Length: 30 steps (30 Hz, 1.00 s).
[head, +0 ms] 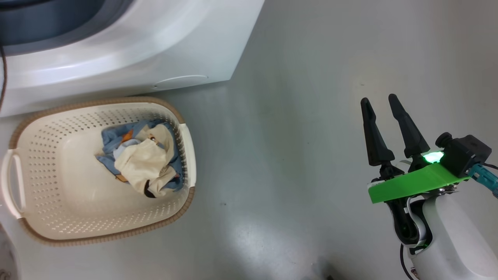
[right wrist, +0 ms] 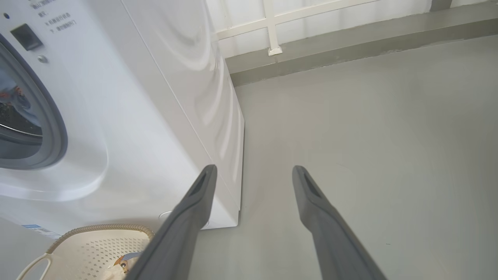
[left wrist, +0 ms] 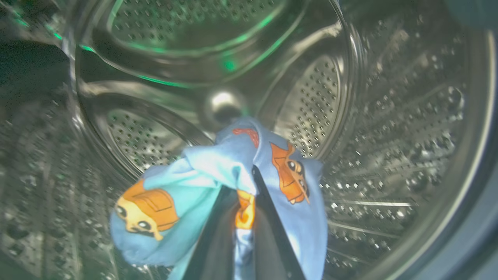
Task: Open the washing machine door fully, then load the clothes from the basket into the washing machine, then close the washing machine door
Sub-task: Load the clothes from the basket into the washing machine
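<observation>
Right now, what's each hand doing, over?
Left hand shut on blue cartoon-print garment, inside steel drum. Right hand open, empty. More clothes wait in basket. No obstruction seen.

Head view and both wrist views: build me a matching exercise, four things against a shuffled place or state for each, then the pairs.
1 left pincer
2 right pincer
3 cream garment
4 basket

A on the floor by the washing machine
B open, empty, above the floor
C in the basket, atop blue cloth
D shut on a light blue printed garment inside the drum

Pairs: 1-D, 2-B, 3-C, 4-A
</observation>
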Motion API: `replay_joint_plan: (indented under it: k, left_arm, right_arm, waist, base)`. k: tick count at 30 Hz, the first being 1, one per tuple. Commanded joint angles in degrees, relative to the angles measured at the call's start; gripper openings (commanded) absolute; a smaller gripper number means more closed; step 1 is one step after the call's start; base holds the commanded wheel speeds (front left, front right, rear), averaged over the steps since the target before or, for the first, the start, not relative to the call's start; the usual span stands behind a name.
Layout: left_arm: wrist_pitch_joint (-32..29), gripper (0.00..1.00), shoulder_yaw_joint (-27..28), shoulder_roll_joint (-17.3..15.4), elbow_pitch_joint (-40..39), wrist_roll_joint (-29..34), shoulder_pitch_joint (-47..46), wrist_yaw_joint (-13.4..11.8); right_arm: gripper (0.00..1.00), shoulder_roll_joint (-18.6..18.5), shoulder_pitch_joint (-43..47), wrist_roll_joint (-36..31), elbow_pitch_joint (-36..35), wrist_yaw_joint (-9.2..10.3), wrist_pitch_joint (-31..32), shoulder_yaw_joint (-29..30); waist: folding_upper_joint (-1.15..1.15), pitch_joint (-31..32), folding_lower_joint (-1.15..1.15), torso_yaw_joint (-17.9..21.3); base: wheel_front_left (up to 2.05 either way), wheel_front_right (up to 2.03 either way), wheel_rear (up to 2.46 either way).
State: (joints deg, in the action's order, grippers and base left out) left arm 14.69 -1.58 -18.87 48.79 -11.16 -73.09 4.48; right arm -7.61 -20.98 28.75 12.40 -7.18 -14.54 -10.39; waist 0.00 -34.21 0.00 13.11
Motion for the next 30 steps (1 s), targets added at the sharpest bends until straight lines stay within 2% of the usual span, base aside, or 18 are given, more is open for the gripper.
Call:
replay_joint_plan:
  k: [1,2,18,23,30]
  left_arm:
    - [0.3,0.78,1.2,-2.7,-0.3,0.4,1.0,-0.3]
    - [0.3,1.0,1.2,-2.8,0.3,0.6,1.2,-0.3]
    - [0.3,1.0,1.6,-1.9,4.7,1.8,3.4,1.3]
    - [0.3,1.0,2.5,-0.8,4.0,1.7,6.9,0.8]
    - [0.3,1.0,4.2,1.4,0.1,1.4,14.7,1.3]
  right_arm:
    - [1.0,-0.1,0.1,0.8,-1.2,-0.31,-0.5,-1.1]
    - [1.0,0.0,0.1,0.8,-1.1,-0.31,-0.5,-1.1]
    - [1.0,-0.2,0.3,0.6,-0.8,-0.31,-0.5,-0.9]
    - [1.0,-1.0,0.4,0.6,-0.7,-0.31,-0.5,-0.6]
    - [1.0,-2.5,1.1,0.4,-0.8,-0.31,-0.5,-0.5]
  waist:
    - [0.0,-0.2,0.0,0.5]
    - [0.0,-0.2,0.0,0.6]
    - [0.0,1.6,0.0,-0.6]
    - [0.0,3.3,0.0,-1.5]
    - [0.0,6.2,0.0,-3.2]
  base:
    - [0.0,0.0,0.0]
    - [0.0,0.0,0.0]
    - [0.0,0.0,0.0]
    - [0.0,0.0,0.0]
    - [0.0,0.0,0.0]
